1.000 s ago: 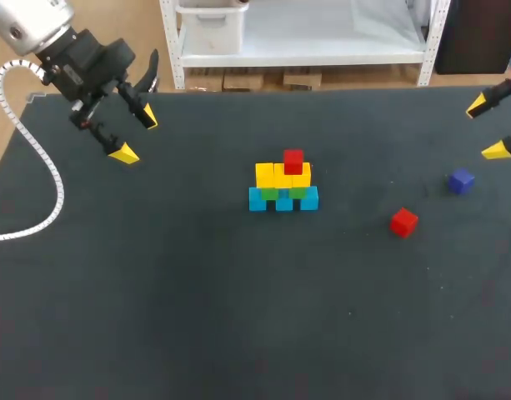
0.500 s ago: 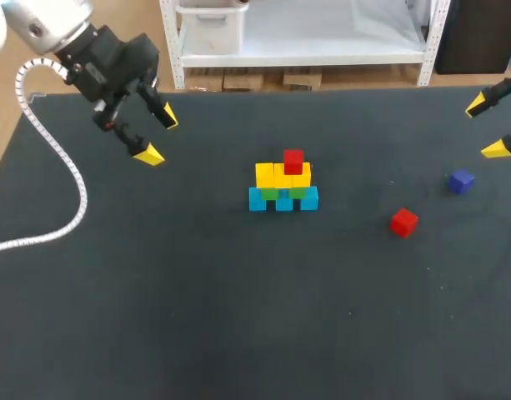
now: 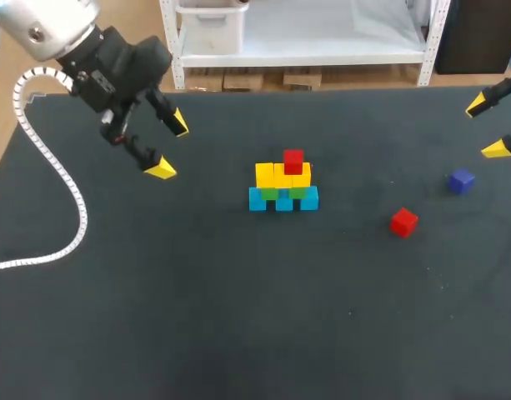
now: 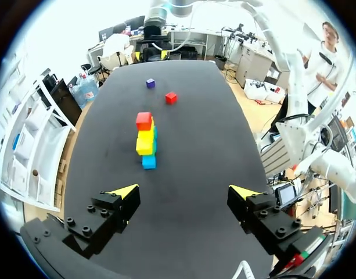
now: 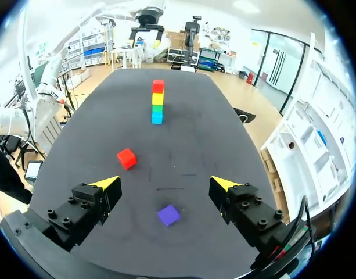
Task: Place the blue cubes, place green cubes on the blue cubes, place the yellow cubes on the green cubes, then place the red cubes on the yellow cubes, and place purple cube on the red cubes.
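- black matte table (image 3: 238, 317), head view: the stack (image 3: 283, 185) stands mid-table, with blue cubes (image 3: 284, 202) at the base, then green cubes (image 3: 270, 193), then yellow cubes (image 3: 265, 175), and one seated red cube (image 3: 293, 161) on top. the loose red cube (image 3: 403, 222) and purple cube (image 3: 461, 181) lie apart on the right side. the right gripper (image 3: 486, 127) is spread wide and empty near them. the left gripper (image 3: 170, 147) is likewise wide and empty, well apart from the stack.
- left wrist view: nothing lies between the fingers. the stack is ahead, end-on, with both loose cubes beyond it.
- right wrist view: the purple cube lies under the gripper, untouched. the loose red cube is ahead, to one side.
- judgement: the second red cube is due next. square the fingers on two opposite flat faces, then lower it beside the seated red cube without nudging that one.
- cubes look hard, smooth-faced and sharp-edged. a skewed grip would likely twist them.
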Controlling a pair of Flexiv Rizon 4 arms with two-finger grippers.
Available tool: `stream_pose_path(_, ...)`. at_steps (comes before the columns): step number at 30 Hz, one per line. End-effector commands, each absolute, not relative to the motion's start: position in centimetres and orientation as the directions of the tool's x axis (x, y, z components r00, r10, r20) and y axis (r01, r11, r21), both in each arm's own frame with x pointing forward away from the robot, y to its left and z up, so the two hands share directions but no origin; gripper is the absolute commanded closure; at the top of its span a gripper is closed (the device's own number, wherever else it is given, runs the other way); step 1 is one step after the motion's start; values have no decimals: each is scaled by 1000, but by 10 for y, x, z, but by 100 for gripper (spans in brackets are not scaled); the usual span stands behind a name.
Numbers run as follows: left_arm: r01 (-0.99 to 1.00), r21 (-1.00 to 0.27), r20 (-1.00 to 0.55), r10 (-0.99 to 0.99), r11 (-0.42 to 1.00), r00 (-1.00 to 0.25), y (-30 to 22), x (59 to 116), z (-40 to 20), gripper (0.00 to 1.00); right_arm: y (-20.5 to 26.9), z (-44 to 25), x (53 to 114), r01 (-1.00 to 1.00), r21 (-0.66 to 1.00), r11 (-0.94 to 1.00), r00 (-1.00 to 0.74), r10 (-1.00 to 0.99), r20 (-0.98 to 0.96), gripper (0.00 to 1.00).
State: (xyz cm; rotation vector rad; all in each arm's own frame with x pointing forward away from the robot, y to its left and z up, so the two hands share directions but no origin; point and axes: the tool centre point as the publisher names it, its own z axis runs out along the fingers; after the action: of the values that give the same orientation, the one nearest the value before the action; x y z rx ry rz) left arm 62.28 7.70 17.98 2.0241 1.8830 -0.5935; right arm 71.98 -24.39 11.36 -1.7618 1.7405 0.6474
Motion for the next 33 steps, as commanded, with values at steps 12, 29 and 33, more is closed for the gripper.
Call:
stream_pose_path(12, 994, 50, -473, 874, -101, 113, 34, 555, 213, 0, -244, 113, 720, -998, -63, 13, 34, -719, -694, 0)
stream_pose_path(29, 990, 37, -484, 864, -136, 137, -60, 575, 213, 0, -244, 113, 720, -998, -63, 13, 34, -719, -694, 0)
stream_pose_path(33, 991, 20, -483, 867, -129, 122, -89, 586, 206, 0, -244, 113, 720, -998, -63, 13, 34, -719, -694, 0)
